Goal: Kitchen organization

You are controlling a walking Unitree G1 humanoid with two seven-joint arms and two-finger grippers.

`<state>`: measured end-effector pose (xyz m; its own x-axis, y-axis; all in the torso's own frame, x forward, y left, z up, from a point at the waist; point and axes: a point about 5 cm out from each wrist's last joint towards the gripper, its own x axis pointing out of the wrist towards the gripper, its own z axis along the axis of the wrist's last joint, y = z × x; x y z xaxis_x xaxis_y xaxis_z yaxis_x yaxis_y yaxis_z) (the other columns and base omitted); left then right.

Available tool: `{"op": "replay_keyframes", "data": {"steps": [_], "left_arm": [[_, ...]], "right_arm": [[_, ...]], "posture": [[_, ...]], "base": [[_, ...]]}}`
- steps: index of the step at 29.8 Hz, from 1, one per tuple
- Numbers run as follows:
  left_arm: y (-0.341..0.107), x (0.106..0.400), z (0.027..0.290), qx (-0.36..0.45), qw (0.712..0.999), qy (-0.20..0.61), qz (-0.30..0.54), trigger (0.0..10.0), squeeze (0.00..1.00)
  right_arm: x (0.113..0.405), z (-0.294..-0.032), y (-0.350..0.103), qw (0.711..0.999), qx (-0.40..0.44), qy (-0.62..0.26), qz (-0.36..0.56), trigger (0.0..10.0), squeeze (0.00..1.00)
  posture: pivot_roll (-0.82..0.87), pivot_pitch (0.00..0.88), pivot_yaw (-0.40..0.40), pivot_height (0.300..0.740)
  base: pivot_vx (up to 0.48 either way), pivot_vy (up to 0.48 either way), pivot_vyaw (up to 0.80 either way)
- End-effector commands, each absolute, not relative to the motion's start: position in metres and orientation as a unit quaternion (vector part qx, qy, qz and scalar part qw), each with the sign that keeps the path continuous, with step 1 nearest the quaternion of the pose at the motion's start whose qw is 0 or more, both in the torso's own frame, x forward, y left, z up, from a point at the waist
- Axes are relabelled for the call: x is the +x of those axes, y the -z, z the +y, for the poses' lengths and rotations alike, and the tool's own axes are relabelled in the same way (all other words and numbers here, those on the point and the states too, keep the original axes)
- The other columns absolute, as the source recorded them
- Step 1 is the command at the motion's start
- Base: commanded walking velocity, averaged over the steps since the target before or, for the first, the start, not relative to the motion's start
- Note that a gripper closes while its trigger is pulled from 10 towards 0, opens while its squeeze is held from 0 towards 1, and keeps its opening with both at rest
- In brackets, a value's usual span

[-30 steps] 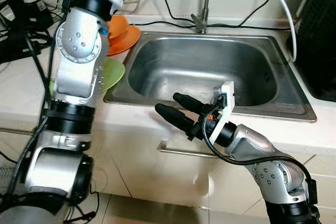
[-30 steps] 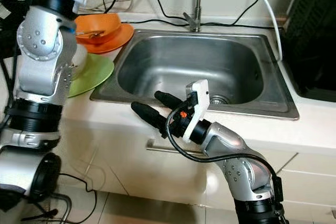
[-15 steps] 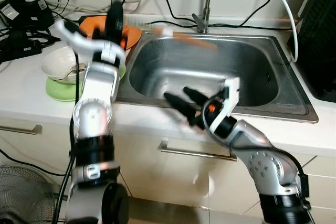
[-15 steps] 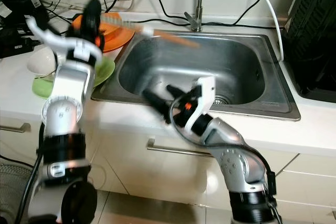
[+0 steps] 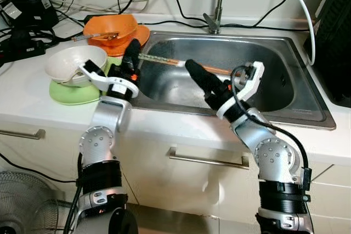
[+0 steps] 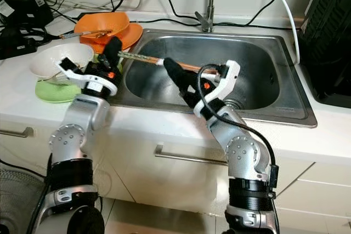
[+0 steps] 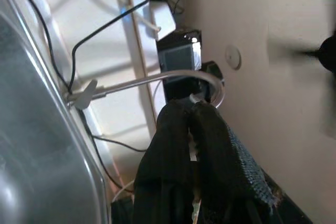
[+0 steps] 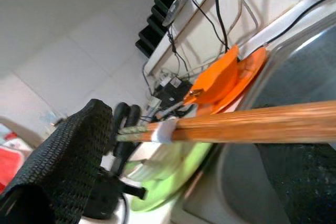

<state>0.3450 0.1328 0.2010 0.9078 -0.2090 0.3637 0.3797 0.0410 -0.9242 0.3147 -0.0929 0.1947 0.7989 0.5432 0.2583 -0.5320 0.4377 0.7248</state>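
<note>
A pair of wooden chopsticks [image 5: 164,61] with pale tips is held level across the left half of the steel sink [image 5: 307,118]. My left gripper [image 5: 132,50] stands over the sink's left rim, shut on their pale end; the left wrist view has its fingers [image 7: 210,150] pressed together. My right gripper [image 5: 194,72] reaches up from the sink's front edge to the middle of the chopsticks. In the right wrist view the chopsticks [image 8: 252,124] cross by its fingertips, with the fingers [image 8: 68,156] spread apart.
On the counter left of the sink, a white bowl [image 5: 74,64] sits on a green plate [image 5: 68,92], and an orange bowl [image 5: 109,26] on an orange plate [image 5: 138,35]. Faucet [image 5: 219,4] and cables line the back; a black rack [image 5: 335,42] stands at right.
My left arm came down from high up and swung the chopsticks over the sink. My right gripper rose from the counter's front edge to the chopsticks. The camera also shifted.
</note>
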Motion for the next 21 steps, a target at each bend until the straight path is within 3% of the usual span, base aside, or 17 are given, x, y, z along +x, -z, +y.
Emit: {"op": "replay_keyframes", "data": {"steps": [1,5,6,7,21], "left_arm": [[-0.2047,0.3469,0.1308,-0.651,0.725,0.214,-0.065,0.0,0.00],[-0.2067,0.3470,0.1299,-0.649,0.726,0.216,-0.068,0.0,0.00],[-0.2073,0.3467,0.1294,-0.650,0.725,0.217,-0.069,0.0,0.00],[-0.2076,0.3464,0.1291,-0.650,0.725,0.217,-0.069,0.0,0.00],[-0.1997,0.3448,0.1264,-0.651,0.726,0.215,-0.058,0.0,0.00]], "right_arm": [[0.3168,-0.0931,-0.1963,0.843,0.435,-0.316,0.013,10.0,0.00],[0.3183,-0.0946,-0.1963,0.842,0.442,-0.309,0.013,10.0,0.00],[0.3188,-0.0949,-0.1967,0.841,0.446,-0.307,0.011,9.4,0.00],[0.3193,-0.0953,-0.1971,0.839,0.450,-0.305,0.010,0.0,0.00],[0.3212,-0.0998,-0.2041,0.826,0.481,-0.292,-0.001,0.0,0.00]], "posture": [[-0.09,0.000,0.083,0.740],[-0.08,0.000,0.082,0.740],[-0.08,0.000,0.082,0.740],[-0.08,0.000,0.082,0.740],[-0.09,0.000,0.079,0.740]], "base": [[0.000,0.000,0.00],[0.000,0.000,0.00],[0.000,0.000,0.00],[0.000,0.000,0.00],[0.000,0.000,0.00]]}}
